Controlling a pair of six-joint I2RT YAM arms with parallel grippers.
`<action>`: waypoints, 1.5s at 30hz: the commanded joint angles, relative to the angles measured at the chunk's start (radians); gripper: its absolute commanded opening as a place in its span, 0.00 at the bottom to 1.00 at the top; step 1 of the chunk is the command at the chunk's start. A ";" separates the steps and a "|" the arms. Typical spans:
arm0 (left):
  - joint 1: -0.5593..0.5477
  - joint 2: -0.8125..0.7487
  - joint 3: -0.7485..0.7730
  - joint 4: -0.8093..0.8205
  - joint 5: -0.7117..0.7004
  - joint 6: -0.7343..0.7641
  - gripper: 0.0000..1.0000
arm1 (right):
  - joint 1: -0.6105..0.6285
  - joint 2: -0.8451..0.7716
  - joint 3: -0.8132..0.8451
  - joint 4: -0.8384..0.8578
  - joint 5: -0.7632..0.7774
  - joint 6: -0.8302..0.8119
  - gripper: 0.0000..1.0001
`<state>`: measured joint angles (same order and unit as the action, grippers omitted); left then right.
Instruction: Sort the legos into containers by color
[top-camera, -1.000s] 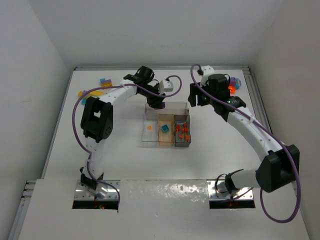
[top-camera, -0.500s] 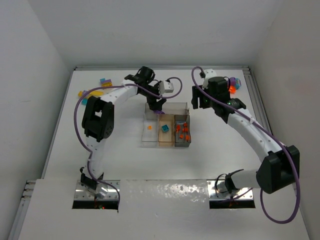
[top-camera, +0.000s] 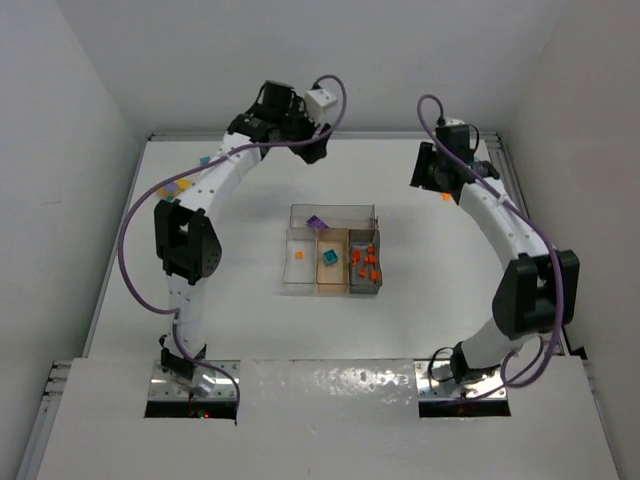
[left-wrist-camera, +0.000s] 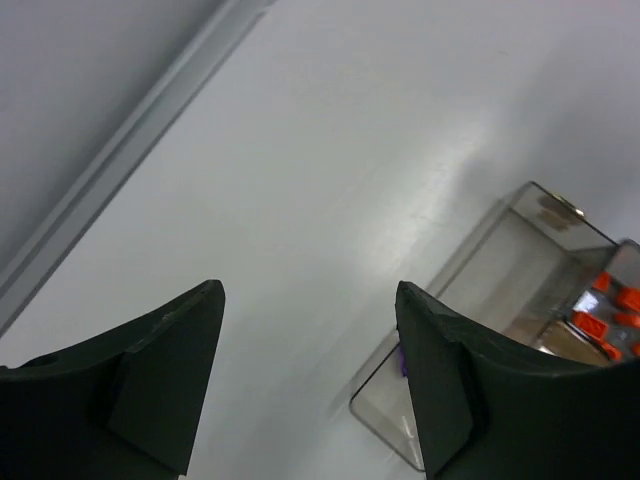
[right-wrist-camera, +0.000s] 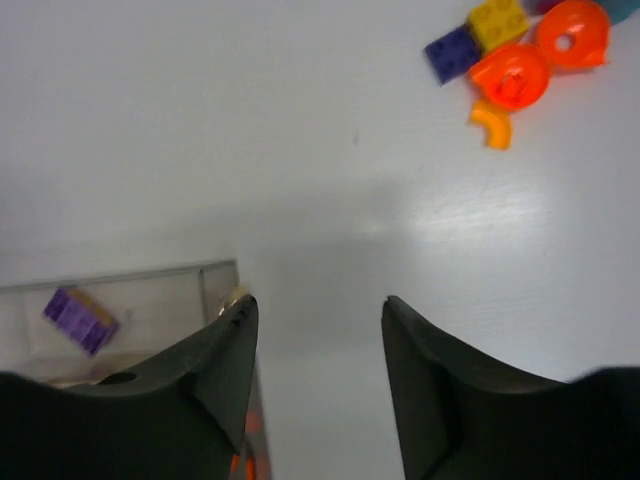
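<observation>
The clear tray (top-camera: 333, 212) sits mid-table. A purple lego (top-camera: 316, 222) lies in its wide section, an orange one (top-camera: 298, 255) in the clear narrow section, a teal one (top-camera: 329, 257) in the tan section, and several orange-red ones (top-camera: 366, 262) in the grey section. My left gripper (top-camera: 314, 152) is open and empty, raised behind the tray; its wrist view (left-wrist-camera: 310, 290) shows the tray's corner (left-wrist-camera: 520, 210). My right gripper (top-camera: 421, 176) is open and empty (right-wrist-camera: 320, 302), right of the tray. Beyond it lie purple (right-wrist-camera: 452, 50), yellow (right-wrist-camera: 497, 20) and round orange (right-wrist-camera: 510, 75) legos.
More loose legos lie at the table's far left, yellow and purple ones (top-camera: 175, 187) and a teal one (top-camera: 205, 160). A small orange piece (top-camera: 446, 196) lies under the right arm. White walls close in the table at the back and on both sides.
My left gripper let go of the purple lego into the wide section, then rose and drew back to the far wall. My right gripper swung back and to the right.
</observation>
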<state>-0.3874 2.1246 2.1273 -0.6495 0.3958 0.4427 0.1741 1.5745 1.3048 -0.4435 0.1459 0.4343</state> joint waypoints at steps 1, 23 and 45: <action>0.082 -0.080 0.046 0.051 -0.244 -0.188 0.68 | -0.067 0.126 0.127 -0.044 0.015 0.058 0.55; 0.372 -0.256 -0.233 -0.071 -0.360 -0.326 0.64 | -0.257 0.740 0.525 -0.112 0.046 -0.129 0.50; 0.386 -0.229 -0.173 -0.082 -0.373 -0.302 0.64 | -0.280 0.682 0.384 -0.072 -0.026 -0.226 0.00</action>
<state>-0.0166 1.8984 1.9320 -0.7448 0.0280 0.1345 -0.1024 2.3035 1.7435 -0.4797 0.1482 0.2584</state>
